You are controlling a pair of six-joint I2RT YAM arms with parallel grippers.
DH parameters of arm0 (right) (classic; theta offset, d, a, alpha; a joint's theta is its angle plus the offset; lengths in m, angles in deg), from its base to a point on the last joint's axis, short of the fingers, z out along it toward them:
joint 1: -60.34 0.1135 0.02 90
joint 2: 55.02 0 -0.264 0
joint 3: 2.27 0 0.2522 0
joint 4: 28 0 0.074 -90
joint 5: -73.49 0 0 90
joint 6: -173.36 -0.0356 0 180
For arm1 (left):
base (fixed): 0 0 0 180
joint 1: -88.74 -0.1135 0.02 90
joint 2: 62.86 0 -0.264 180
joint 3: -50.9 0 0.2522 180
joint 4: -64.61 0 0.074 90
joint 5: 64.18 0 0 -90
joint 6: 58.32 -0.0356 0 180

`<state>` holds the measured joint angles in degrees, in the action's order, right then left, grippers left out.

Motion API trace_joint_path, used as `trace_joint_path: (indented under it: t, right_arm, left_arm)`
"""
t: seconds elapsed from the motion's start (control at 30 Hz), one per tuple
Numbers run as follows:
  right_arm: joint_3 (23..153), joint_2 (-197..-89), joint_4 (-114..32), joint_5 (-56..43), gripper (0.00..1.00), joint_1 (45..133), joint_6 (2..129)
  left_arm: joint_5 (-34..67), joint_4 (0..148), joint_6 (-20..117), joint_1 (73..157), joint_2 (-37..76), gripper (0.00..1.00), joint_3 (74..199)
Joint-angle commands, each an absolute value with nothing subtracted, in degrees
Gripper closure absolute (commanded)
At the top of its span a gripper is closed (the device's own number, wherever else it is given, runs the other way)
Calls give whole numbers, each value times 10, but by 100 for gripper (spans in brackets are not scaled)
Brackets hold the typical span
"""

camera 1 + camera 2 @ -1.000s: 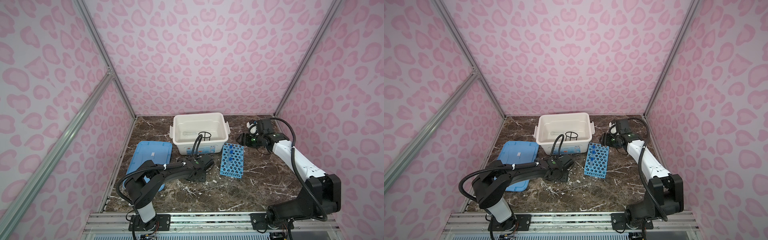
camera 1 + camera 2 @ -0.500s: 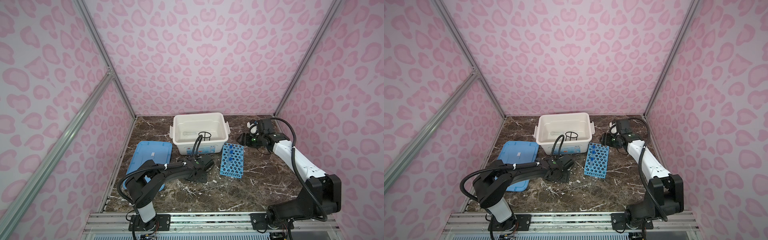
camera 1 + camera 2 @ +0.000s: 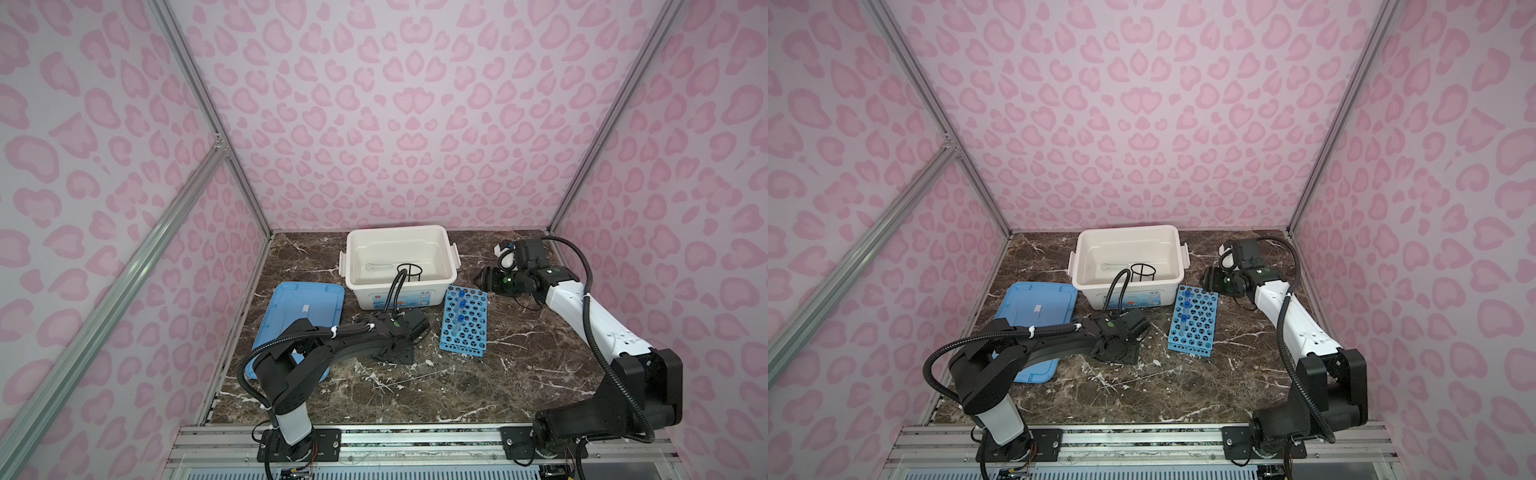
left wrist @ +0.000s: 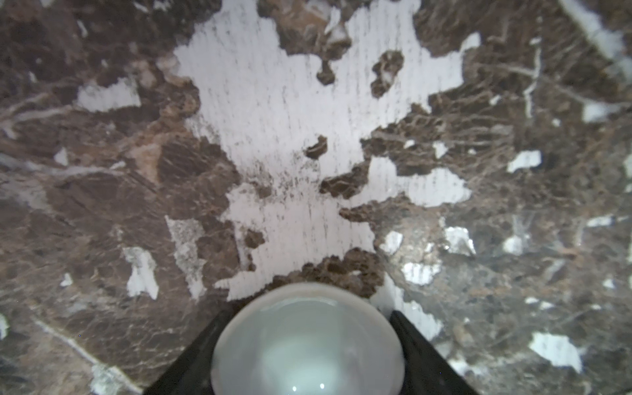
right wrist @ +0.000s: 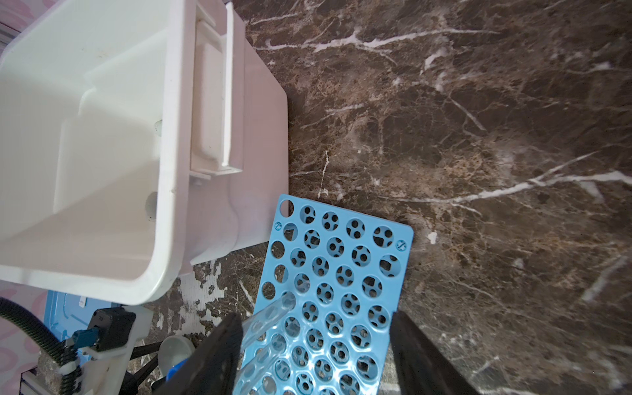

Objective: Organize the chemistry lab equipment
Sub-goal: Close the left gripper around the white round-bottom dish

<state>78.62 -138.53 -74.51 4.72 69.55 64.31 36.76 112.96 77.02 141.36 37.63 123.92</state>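
Hidden in both top views, plain from left wrist: white cup (image 4: 307, 345) clamped in left gripper (image 4: 309, 313); right gripper (image 5: 316, 318) open, empty, over blue rack (image 5: 342, 260).

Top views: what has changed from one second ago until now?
Nothing visibly changed. The left hand stays low, around the dish. The right hand stays open near the rack. The box, the lid and the rack lie as before.

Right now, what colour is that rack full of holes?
Blue rack; clearest in the right wrist view.
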Motion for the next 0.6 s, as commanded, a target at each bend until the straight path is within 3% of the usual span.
trace_joint_path:
  t: [0.0,0.3,0.57]
  right_arm:
    - [782,-1384,-740,45,29,695,642]
    - [784,-1384,-739,46,29,694,643]
    - [787,-1387,-727,57,29,694,637]
  left_arm:
    - [374,1144,771,1414,380,30,1242]
    - [380,1156,767,1414,373,41,1252]
    - [390,1193,751,1414,353,42,1287]
